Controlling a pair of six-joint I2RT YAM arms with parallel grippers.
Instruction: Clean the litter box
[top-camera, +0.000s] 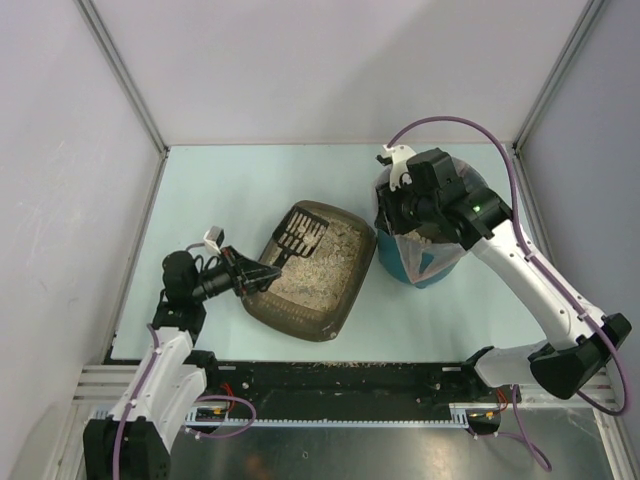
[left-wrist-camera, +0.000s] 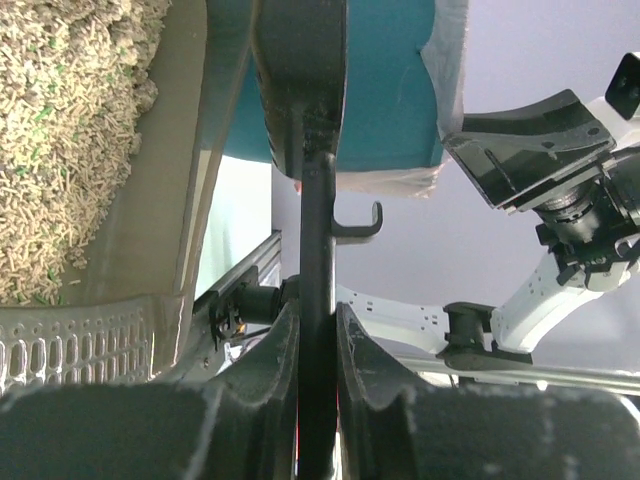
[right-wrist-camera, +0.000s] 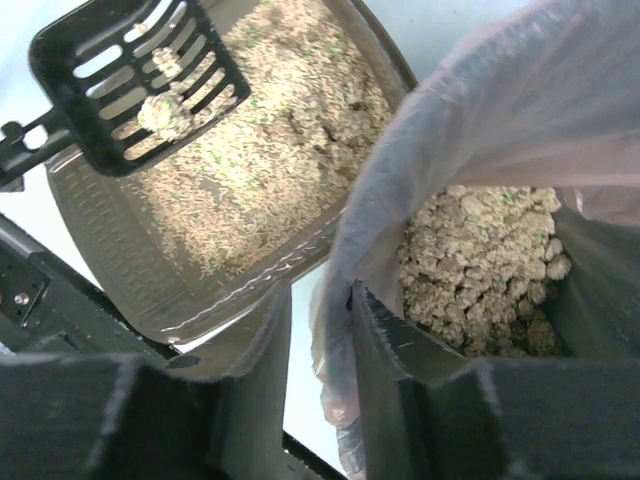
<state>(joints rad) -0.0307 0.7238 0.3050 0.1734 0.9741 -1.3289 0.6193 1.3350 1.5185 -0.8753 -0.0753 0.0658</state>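
Squarely in the middle of the counter (top-camera: 250, 180), at a slant: the litter box (top-camera: 290, 322), dark brown, wide-rimmed, with beige grainy litter (top-camera: 322, 270) across its floor. Just beside its right end, the teal round bin (top-camera: 425, 268), a clear bag liner (right-wrist-camera: 450, 120) folded over its mouth. Inside the liner, a heap of pale litter clumps (right-wrist-camera: 480, 260).

Over the tray's far-left corner, the small black slotted scoop (top-camera: 302, 232), with one pale clump (right-wrist-camera: 162, 112) and a few crumbs on its slats. Cannot tell whether touching the rim or held just clear of it. From the scoop head back toward the left arm, a thin black handle (left-wrist-camera: 318, 250) with a small hook (left-wrist-camera: 360, 225) on one side. On that handle, the left jaws pressed together, pinching it edge-on, plain to see from the left wrist.

Out over the bin, the right arm, wrist bent down at the near-left part of the mouth. There, the right jaws parted a little, with a narrow gap between the two fingers (right-wrist-camera: 400, 370) and pale counter visible through it. Down into that gap, the liner's rim, draped along the inner face of one finger, not clamped flat between both.
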